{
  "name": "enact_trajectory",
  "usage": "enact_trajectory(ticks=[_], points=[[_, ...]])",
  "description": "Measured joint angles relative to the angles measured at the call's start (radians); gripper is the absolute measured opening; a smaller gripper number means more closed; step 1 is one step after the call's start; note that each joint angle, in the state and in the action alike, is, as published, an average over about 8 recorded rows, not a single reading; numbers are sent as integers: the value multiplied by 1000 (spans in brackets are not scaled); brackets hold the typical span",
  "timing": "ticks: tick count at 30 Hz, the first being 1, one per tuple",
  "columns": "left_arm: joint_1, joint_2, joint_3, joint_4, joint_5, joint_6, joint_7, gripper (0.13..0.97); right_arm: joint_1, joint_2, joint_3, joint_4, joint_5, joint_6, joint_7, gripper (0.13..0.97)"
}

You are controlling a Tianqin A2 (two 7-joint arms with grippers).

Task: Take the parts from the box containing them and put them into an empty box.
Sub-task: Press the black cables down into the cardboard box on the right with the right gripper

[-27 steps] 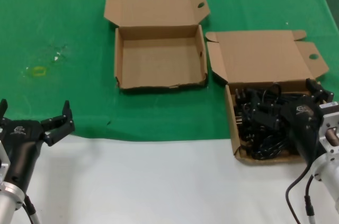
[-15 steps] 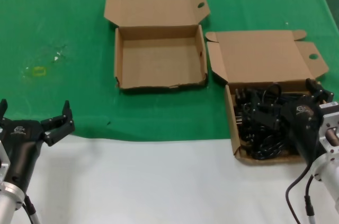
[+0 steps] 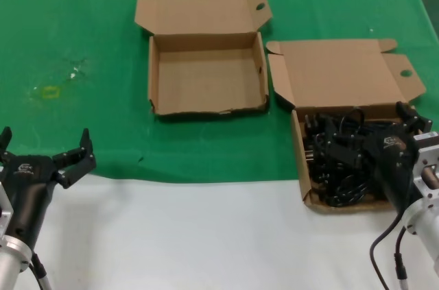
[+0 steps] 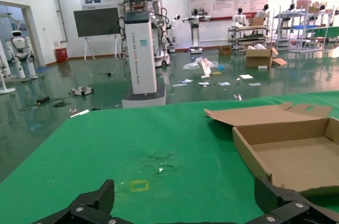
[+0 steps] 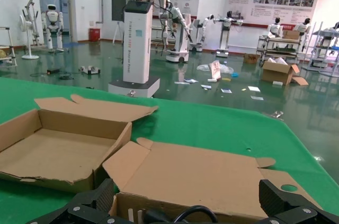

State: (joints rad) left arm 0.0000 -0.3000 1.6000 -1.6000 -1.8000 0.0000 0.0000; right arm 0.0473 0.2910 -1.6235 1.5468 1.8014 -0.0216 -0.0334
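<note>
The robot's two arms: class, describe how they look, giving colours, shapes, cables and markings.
Both arms end in a matte black tool with forked, claw-like fingers: the left tool and the right tool. Each black housing carries a small white logo. Behind it sits a silver-grey cylindrical wrist, with a black cable looping beneath.

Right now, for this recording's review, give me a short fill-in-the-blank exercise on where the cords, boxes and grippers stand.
1. The parts all lie in the box containing them, on the robot's ____ side.
2. The right gripper is over that box with its fingers ____.
3. The other box holds ____ cords.
4. The left gripper waits open at the near edge of the ____ cloth.

Missing words: right; open; no; green
</note>
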Motion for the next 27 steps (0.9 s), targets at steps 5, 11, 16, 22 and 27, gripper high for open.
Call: enact_trajectory(ticks=[5, 11, 16, 22, 27], points=[[0, 0, 0, 0, 0, 0, 0, 917, 0, 4, -2, 0, 0, 3, 1, 966], [0, 0, 0, 0, 0, 0, 0, 863, 0, 23, -14, 2, 7, 15, 7, 966], [0, 0, 0, 0, 0, 0, 0, 764, 6, 78, -55, 11, 37, 37, 19, 966], [0, 0, 0, 0, 0, 0, 0, 649, 23, 208, -140, 25, 100, 61, 41, 966], [0, 0, 0, 0, 0, 0, 0, 510, 51, 339, -207, 41, 128, 40, 67, 966]])
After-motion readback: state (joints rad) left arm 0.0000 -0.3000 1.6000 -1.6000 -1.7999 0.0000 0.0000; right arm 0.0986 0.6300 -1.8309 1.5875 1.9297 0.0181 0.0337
